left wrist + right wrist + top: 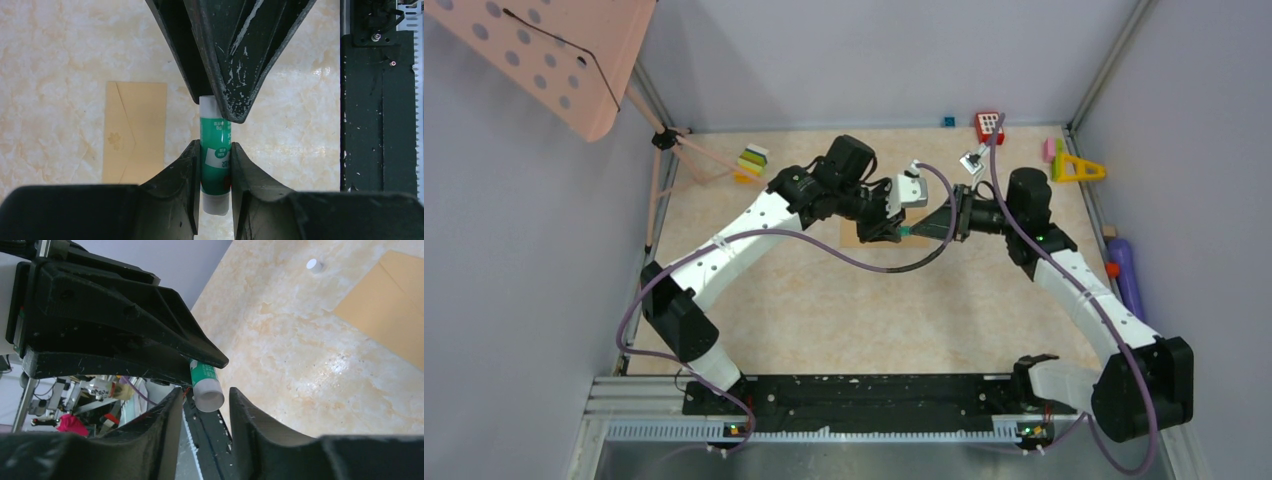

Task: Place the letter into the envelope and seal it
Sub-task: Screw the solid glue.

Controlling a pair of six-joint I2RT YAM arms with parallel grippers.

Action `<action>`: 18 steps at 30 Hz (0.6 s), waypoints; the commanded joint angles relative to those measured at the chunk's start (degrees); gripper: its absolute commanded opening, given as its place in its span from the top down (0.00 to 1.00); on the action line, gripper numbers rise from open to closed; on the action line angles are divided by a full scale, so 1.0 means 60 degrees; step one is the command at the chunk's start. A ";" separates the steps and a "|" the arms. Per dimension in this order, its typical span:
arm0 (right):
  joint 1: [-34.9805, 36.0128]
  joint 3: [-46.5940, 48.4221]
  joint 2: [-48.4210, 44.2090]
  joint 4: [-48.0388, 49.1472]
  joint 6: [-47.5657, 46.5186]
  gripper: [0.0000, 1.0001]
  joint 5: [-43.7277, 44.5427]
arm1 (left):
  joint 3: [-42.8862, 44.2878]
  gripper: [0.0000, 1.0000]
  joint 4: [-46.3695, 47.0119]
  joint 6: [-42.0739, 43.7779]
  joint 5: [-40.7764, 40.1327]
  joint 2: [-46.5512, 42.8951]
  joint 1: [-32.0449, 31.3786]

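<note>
My left gripper (215, 146) is shut on a green glue stick (215, 150) and holds it above the table; it shows in the top view (892, 226) too. My right gripper (205, 391) is open, its jaws standing on either side of the stick's white end (208, 396) without touching it. In the top view the right gripper (927, 229) meets the left one tip to tip. The tan envelope (135, 132) lies flat on the table with its pointed flap folded down; it also shows in the right wrist view (390, 305). No pale letter sheet is in view.
A small white cap (314, 265) lies on the table near the envelope. Toy blocks stand along the back: a red one (989, 127), a yellow triangle (1077, 168), a striped stack (751, 160). A purple object (1127, 275) lies at the right wall. A pink perforated board (554, 60) overhangs the back left.
</note>
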 commanded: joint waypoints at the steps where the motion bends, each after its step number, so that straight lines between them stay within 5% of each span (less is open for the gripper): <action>1: 0.0157 0.0116 -0.0013 0.0322 -0.0233 0.67 -0.0161 | 0.0321 0.94 0.0211 -0.0038 0.0257 0.0016 -0.0037; 7: 0.0279 0.0524 -0.0001 -0.0419 -0.1376 0.81 -0.0335 | 0.0335 0.95 0.0156 -0.0211 0.0627 0.0019 -0.0011; 18: 0.0968 0.1110 -0.0630 -0.3102 -0.8551 0.88 -0.0293 | 0.0558 0.94 -0.0732 -0.0752 0.3128 0.0428 0.0230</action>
